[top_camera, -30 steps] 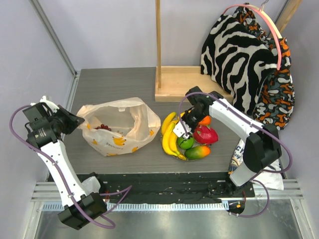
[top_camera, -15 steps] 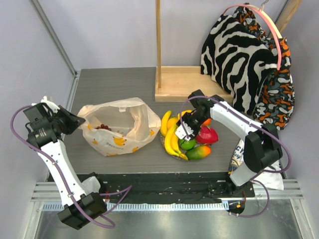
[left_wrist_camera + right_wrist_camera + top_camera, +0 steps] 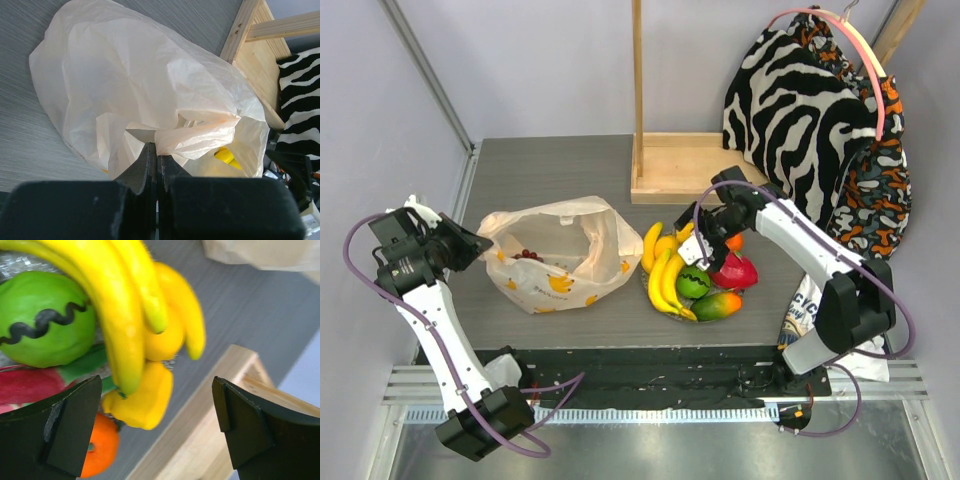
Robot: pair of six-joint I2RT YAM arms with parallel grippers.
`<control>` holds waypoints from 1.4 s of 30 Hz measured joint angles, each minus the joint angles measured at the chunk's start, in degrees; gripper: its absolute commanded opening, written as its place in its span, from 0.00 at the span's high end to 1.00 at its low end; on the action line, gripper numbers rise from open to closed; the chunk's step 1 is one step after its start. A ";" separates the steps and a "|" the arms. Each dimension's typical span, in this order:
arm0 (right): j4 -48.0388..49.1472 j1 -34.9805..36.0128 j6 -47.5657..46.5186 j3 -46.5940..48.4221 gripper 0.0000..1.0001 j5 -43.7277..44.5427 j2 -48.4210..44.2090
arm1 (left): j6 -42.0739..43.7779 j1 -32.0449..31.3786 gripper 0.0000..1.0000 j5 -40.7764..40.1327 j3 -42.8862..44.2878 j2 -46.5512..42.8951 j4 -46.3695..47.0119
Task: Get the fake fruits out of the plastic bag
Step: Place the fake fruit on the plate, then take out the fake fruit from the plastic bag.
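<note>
The plastic bag (image 3: 560, 255) lies slumped on the table (image 3: 550, 165), left of centre. Its long axis runs left to right and its mouth gapes upward. A dark red grape bunch (image 3: 527, 256) shows inside. The left gripper (image 3: 470, 246) is clamped tight on a fold at the bag's left end, seen close in the left wrist view (image 3: 157, 152).

Just right of the bag, the other fake fruits (image 3: 695, 275) sit in a tight heap. The bananas (image 3: 662, 270) curve from far to near with their tips toward the far edge. The green watermelon (image 3: 693, 283), red fruit (image 3: 732, 270) and orange (image 3: 733, 242) lie beside them. The right gripper (image 3: 705, 243) hangs over the heap's far side with its jaws spread wide, holding nothing.

Bare table lies beyond the bag. The wooden frame (image 3: 685, 165) and the zebra-print cloth (image 3: 800, 110) crowd the far right. The bag's orange-yellow prints show bananas.
</note>
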 measured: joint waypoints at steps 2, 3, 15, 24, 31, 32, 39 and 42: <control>2.14 -0.24 -0.02 0.02 0.01 -2.25 -1.51 | -0.02 0.00 1.00 0.20 0.00 0.00 0.00; 4.37 -0.31 0.94 -0.26 0.00 -3.93 -2.73 | -0.04 0.00 1.00 0.28 0.00 0.00 0.00; 63.71 21.33 79.38 0.07 0.43 -4.13 -5.86 | -0.04 0.13 1.00 7.28 1.01 0.26 -0.24; 71.41 29.70 105.15 3.41 0.53 13.51 11.23 | 1.18 0.24 1.00 15.78 4.55 -1.40 -5.40; 67.95 41.03 100.61 -6.51 0.56 16.48 14.51 | 3.96 0.24 1.00 12.22 4.85 -1.64 -14.08; 67.76 42.88 99.97 -6.93 0.56 16.06 14.51 | 4.04 0.24 1.00 10.29 4.85 -1.62 -14.86; 68.35 46.97 96.32 -7.45 0.50 17.51 14.51 | 3.96 2.49 1.00 -9.18 2.62 -2.91 -17.79; 71.34 46.34 96.94 -9.35 0.48 21.75 14.51 | 3.96 2.60 1.00 -16.09 1.03 -4.39 -18.67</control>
